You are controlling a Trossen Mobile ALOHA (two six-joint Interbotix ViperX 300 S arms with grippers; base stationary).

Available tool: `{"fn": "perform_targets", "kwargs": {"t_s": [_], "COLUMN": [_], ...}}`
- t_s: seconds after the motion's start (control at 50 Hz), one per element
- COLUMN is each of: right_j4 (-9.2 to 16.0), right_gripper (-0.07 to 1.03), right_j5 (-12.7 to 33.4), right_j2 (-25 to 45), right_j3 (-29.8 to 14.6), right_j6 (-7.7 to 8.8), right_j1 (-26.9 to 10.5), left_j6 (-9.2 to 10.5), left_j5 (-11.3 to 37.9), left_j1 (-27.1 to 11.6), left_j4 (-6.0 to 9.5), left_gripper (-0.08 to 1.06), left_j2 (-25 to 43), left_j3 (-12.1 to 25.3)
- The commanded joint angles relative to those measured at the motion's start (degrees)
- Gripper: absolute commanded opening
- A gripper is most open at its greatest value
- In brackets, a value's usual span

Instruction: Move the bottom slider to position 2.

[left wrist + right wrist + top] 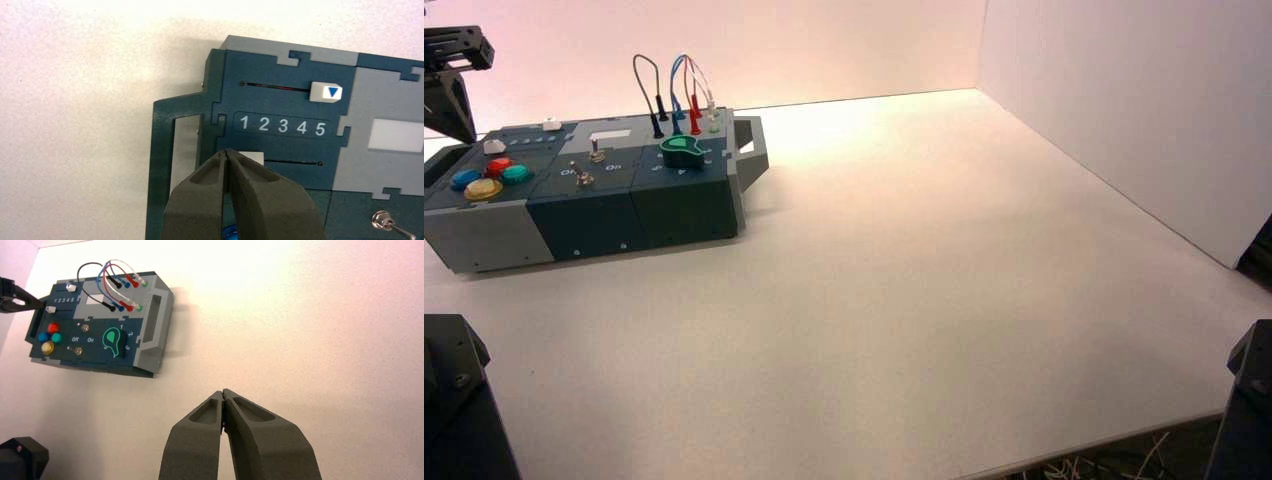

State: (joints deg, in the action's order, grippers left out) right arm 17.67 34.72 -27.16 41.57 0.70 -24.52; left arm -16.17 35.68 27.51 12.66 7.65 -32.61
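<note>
While the right gripper waits closed, left gripper fingers pressed together beside the bottom slider.

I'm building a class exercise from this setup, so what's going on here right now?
The left gripper, fingers shut, sits at the box's left end, its tips right beside the bottom slider. That white knob is at the number 1 end of its track, under the 1 to 5 scale, so it hasn't reached 2. The right gripper hangs shut over the bare table, away from the box.
</note>
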Motion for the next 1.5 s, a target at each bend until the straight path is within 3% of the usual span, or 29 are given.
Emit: {"fn": "perform_targets", "kwargs": {"t_s": [0.02, 1.5], "right_j4": [0.2, 0.2], "right_gripper": [-0.02, -0.02], "right_j5": [0.4, 1.6], "right_j2": [-0.8, -1.5], "right_j3": [-2.5, -2.5], "right_j6": [-0.09, 0.18], "right_j1": [0.2, 0.1], "left_j6": [0.0, 0.09], "left_j5": [-0.2, 1.0], "left_j1": [0.3, -0.6], "left_j4": [-0.09, 0.0], "left_gripper": [-0.03, -0.03], "left_j2": [-0.4, 1.5], "left_j3": [1.4, 2.3]}}
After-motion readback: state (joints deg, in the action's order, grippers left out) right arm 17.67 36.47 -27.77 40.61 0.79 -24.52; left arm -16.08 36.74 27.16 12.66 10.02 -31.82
